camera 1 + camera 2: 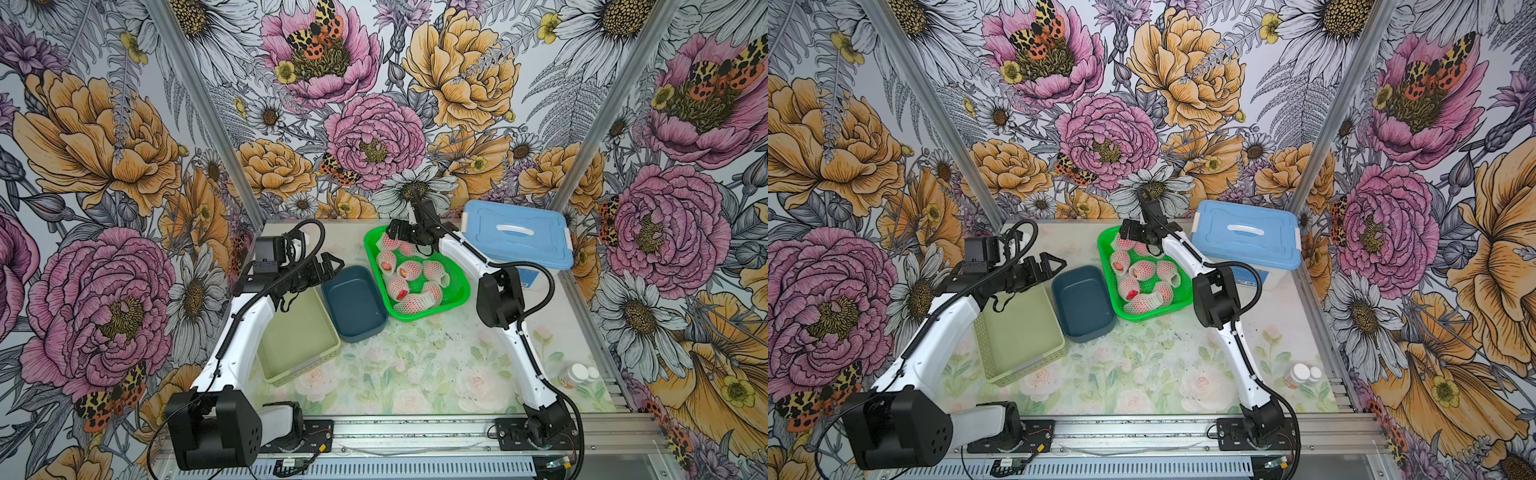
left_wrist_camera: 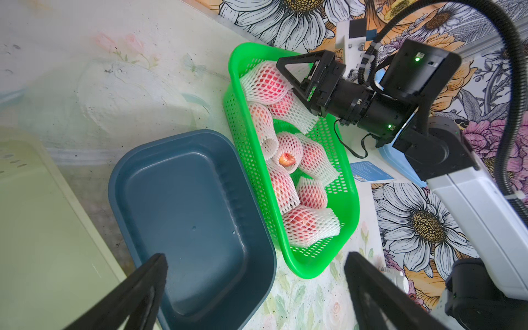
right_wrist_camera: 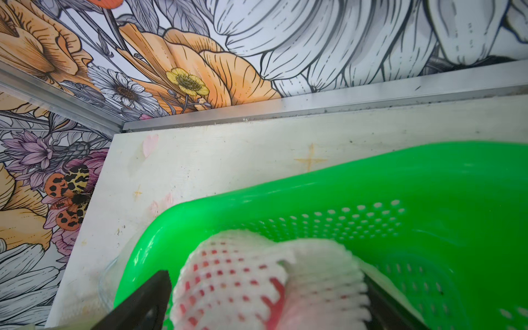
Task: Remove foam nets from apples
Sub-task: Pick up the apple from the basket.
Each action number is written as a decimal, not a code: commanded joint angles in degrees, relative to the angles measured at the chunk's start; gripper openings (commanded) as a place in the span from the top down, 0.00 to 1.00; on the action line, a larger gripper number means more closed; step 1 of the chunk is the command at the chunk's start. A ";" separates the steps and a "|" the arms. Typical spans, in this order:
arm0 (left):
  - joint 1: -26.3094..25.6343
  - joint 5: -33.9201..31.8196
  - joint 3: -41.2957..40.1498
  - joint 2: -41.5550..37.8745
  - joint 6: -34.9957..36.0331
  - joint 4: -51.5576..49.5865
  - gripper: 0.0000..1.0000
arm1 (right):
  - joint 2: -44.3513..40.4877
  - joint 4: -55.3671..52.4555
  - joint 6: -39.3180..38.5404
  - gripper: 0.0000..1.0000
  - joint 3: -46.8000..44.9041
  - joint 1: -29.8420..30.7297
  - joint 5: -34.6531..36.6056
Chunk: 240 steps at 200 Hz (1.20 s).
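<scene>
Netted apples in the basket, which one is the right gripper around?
The apple at the far end of the basket, inside the open right gripper; the others lie outside it.

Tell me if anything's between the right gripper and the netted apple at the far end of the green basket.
Nothing visible does. The open right gripper straddles that netted apple inside the green basket.

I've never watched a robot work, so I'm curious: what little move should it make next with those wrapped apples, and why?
Probably close the right gripper. Its jaws stand open on either side of a netted apple at the far end of the green basket, not yet gripping it, so closing should take hold. The left gripper hangs open near the blue tub.
</scene>
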 commanded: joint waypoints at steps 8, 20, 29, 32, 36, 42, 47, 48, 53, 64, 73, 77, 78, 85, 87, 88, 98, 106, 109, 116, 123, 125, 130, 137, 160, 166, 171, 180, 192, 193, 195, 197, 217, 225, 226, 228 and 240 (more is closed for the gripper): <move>0.98 1.54 -0.54 -1.21 -0.80 1.77 0.01 | 0.33 -0.07 -1.15 0.00 1.28 1.62 -0.84; 0.96 1.54 -0.54 -1.18 -0.87 1.77 0.01 | 0.11 -0.07 -2.10 0.00 0.75 2.23 -0.14; 0.99 1.55 -0.64 -1.17 -0.80 1.78 0.01 | -0.36 -0.01 -2.91 0.00 0.03 2.70 0.28; 0.99 1.55 -0.67 -1.28 -0.85 1.85 0.01 | -0.52 0.00 -3.26 0.00 -0.16 2.92 0.50; 0.99 1.52 -0.73 -1.22 -0.86 1.86 0.01 | -0.74 -0.07 -3.80 0.00 -0.52 3.12 0.86; 1.09 1.55 -0.72 -1.30 -0.93 1.86 0.01 | -1.16 -0.01 -4.53 0.00 -1.19 3.54 1.62; 1.05 1.57 -0.72 -1.21 -0.93 1.86 0.01 | -1.63 -0.09 -5.27 0.00 -1.83 3.82 2.25; 0.98 1.54 -0.72 -1.17 -0.91 1.86 0.01 | -1.71 -0.05 -5.42 0.00 -1.96 3.85 2.44; 1.07 1.53 -0.72 -1.30 -0.95 1.91 0.01 | -2.30 -0.03 -6.08 0.00 -2.63 4.16 3.25; 1.16 1.58 -0.71 -1.21 -0.90 1.95 0.01 | -3.54 0.08 -7.68 0.00 -4.00 4.79 5.00; 1.32 1.82 -0.72 -1.06 -1.05 2.03 0.01 | -4.39 0.08 -9.05 0.00 -4.91 5.30 6.33; 1.41 1.90 -0.72 -1.05 -1.10 2.04 0.01 | -4.70 0.08 -9.50 0.00 -5.20 5.52 6.90; 1.42 1.93 -0.72 -1.04 -1.07 2.04 0.01 | -4.78 0.08 -9.65 0.00 -5.32 5.54 7.05; 1.60 2.05 -0.72 -1.03 -1.18 2.13 0.01 | -5.34 0.17 -10.24 0.00 -5.83 5.87 7.65; 1.67 2.11 -0.72 -1.04 -1.22 2.13 0.01 | -5.49 0.17 -10.40 0.00 -6.00 5.96 7.93; 1.63 2.13 -0.67 -0.99 -1.22 2.13 0.01 | -5.52 0.17 -10.45 0.00 -6.03 5.98 8.04; 1.86 2.29 -0.72 -1.04 -1.25 2.14 0.01 | -6.03 0.22 -10.94 0.00 -6.38 6.32 8.63; 1.95 2.23 -0.79 -1.13 -1.28 2.20 0.01 | -6.26 0.22 -11.46 0.01 -6.56 6.56 8.98; 2.02 2.30 -0.80 -1.13 -1.26 2.29 0.01 | -6.26 0.18 -11.64 0.01 -6.52 6.67 9.27; 2.07 2.31 -0.80 -1.20 -1.40 2.30 0.01 | -6.47 0.17 -12.03 0.02 -6.71 6.91 10.18; 2.09 2.31 -0.89 -1.30 -1.40 2.38 0.01 | -6.68 0.22 -12.41 0.03 -6.92 7.12 11.31; 2.05 2.31 -0.89 -1.30 -1.40 2.39 0.01 | -6.70 0.25 -12.53 0.03 -6.93 7.18 11.59; 2.06 2.31 -0.91 -1.37 -1.36 2.39 0.01 | -6.73 0.20 -12.72 0.05 -6.94 7.29 12.30; 2.08 2.31 -0.98 -1.39 -1.34 2.39 0.01 | -6.70 0.26 -13.07 0.06 -6.94 7.39 13.23; 2.09 2.43 -0.98 -1.39 -1.46 2.43 0.01 | -6.44 0.27 -14.56 0.13 -6.41 7.57 16.21; 2.11 2.42 -0.98 -1.39 -1.47 2.48 0.01 | -6.29 0.25 -14.85 0.14 -6.13 7.49 16.42; 2.15 2.44 -0.98 -1.45 -1.43 2.43 0.01 | -6.14 0.26 -15.16 0.14 -5.75 7.49 16.52; 2.12 2.40 -0.98 -1.48 -1.43 2.48 0.01 | -5.71 0.19 -15.93 0.14 -4.79 7.49 15.96; 2.13 2.36 -0.98 -1.48 -1.40 2.48 0.01 | -5.24 0.17 -16.62 0.14 -3.72 7.57 15.30; 2.13 2.38 -0.98 -1.48 -1.40 2.48 0.01 | -5.22 0.13 -16.63 0.14 -3.66 7.57 15.29; 2.13 2.40 -0.98 -1.48 -1.40 2.48 0.01 | -5.17 0.16 -16.75 0.14 -3.55 7.57 15.24; 2.22 2.40 -0.98 -1.54 -1.40 2.48 0.01 | -5.13 0.17 -16.80 0.15 -3.41 7.57 15.25; 2.32 2.30 -1.07 -1.65 -1.33 2.48 0.01 | -4.95 0.15 -17.06 0.22 -3.16 7.57 15.36; 2.39 2.23 -1.07 -1.74 -1.39 2.41 0.01 | -5.03 0.14 -17.16 0.26 -3.16 7.57 15.17; 2.39 2.27 -1.07 -1.70 -1.40 2.45 0.01 | -5.03 0.07 -17.21 0.26 -3.16 7.57 15.14; 2.41 2.24 -1.04 -1.66 -1.38 2.47 0.01 | -5.03 0.13 -17.25 0.27 -3.16 7.57 15.11; 2.47 2.31 -1.00 -1.57 -1.39 2.48 0.01 | -5.27 0.17 -17.39 0.29 -3.16 7.58 14.61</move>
